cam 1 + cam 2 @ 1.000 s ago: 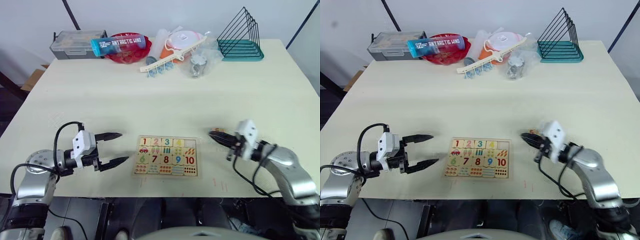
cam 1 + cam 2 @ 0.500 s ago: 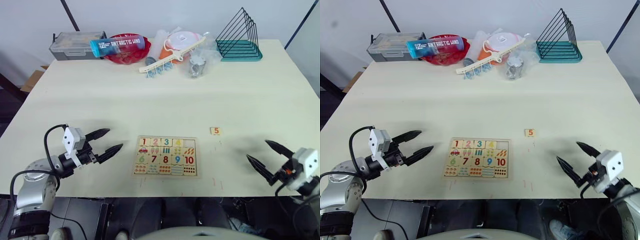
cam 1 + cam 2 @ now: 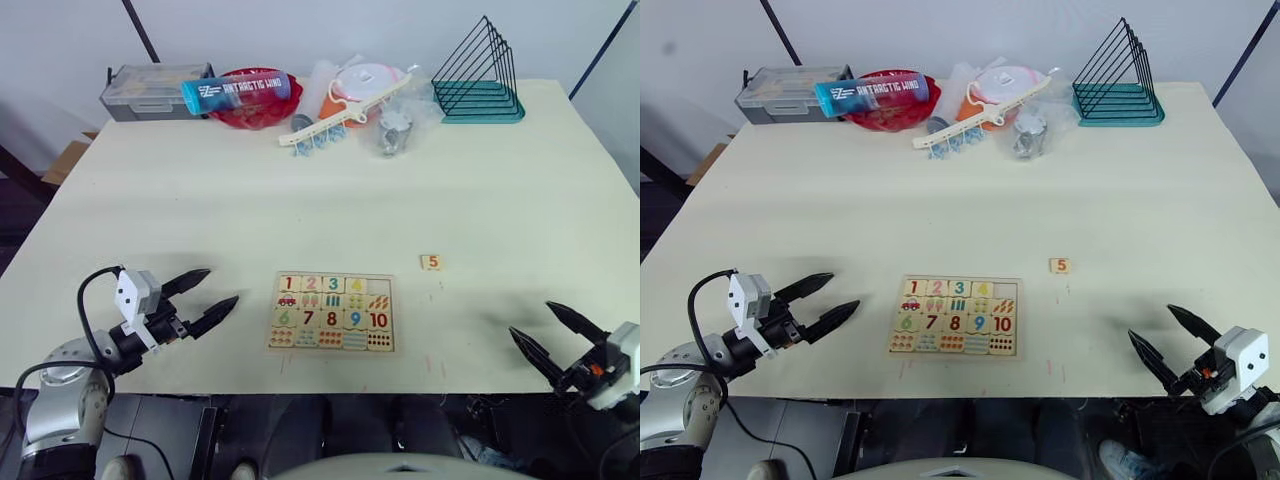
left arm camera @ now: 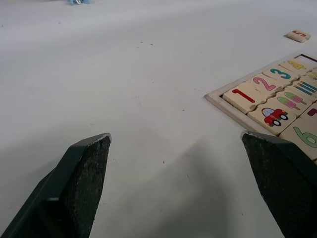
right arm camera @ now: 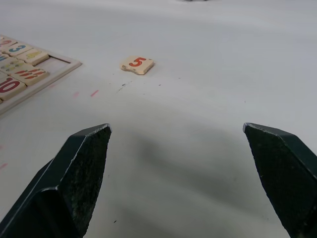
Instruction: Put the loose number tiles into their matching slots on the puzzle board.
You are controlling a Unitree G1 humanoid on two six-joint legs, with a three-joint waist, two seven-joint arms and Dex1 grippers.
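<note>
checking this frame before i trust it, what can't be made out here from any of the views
- Puzzle board: in the left wrist view the picture's edge cuts it off past the first columns; in the right wrist view just a corner shows.
- Small counting pictures on the board: too small to identify in the head views.
- Fifth slot: looks empty, but too small to be sure.
- Items inside the clear bags at the table's far edge: blurred by the plastic.
- 5 tile: underside hidden.

I see the flat light-wood puzzle board (image 3: 333, 311) with tiles 1 to 4 seated, its fifth slot (image 3: 380, 286) empty, and the small square red-5 tile (image 3: 431, 262) lying loose just right of it.
</note>
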